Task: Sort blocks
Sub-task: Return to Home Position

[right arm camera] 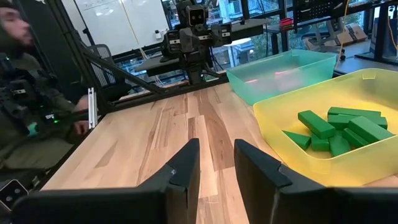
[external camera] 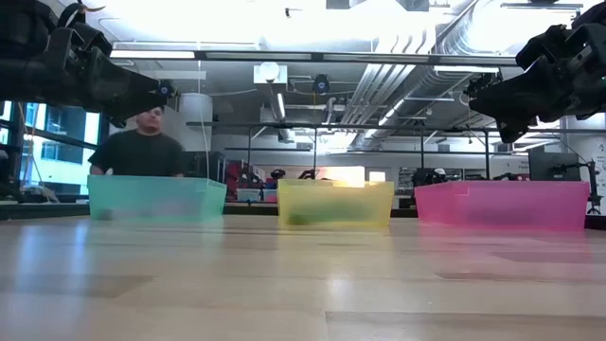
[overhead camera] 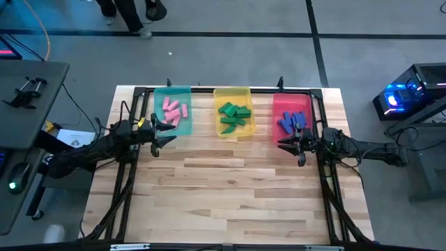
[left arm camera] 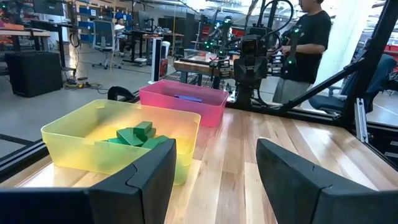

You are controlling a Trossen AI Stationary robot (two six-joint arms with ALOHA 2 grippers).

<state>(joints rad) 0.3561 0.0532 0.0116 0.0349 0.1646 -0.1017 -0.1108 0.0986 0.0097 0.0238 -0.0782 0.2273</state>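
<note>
Above the desk (overhead camera: 230, 188), the left end effector (overhead camera: 164, 132) hovered empty with its fingers spread. The teal tray (overhead camera: 172, 88) holding the pink blocks (overhead camera: 174, 111) sat just beside it. The right end effector (overhead camera: 288, 143), slightly parted and empty, hung just beside the red tray (overhead camera: 280, 101) holding the blue blocks (overhead camera: 293, 120). The green blocks (overhead camera: 235, 115) lay in the yellow tray (overhead camera: 231, 90) between both.

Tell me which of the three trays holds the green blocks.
The yellow tray, the middle one, holds the green blocks. The teal tray holds pink blocks and the red tray holds blue blocks.
</note>
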